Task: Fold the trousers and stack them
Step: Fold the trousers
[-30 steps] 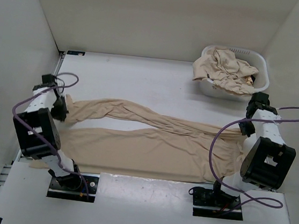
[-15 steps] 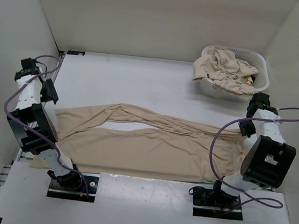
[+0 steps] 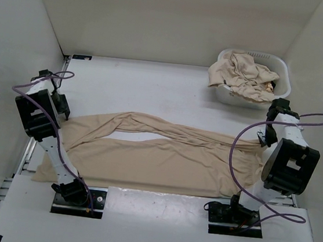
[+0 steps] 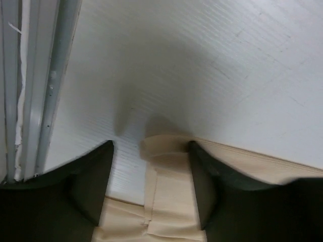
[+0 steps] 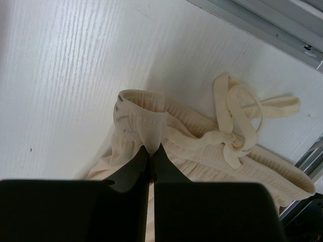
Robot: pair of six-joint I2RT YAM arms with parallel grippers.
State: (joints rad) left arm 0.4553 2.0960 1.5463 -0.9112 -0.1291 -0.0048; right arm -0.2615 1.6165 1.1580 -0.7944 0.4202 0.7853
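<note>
Trousers (image 3: 163,156) lie spread flat across the table (image 3: 153,88), with the waistband at the right and both legs running left; the far leg is rumpled. The right gripper (image 5: 150,150) is pinched tight on the waistband edge, beside the knotted drawstring (image 5: 237,131). The left gripper (image 4: 151,148) gapes wide and grips nothing, with a leg hem lying between its fingers.

Left gripper (image 4: 151,151) agape — right gripper (image 5: 152,149) clamped.
</note>
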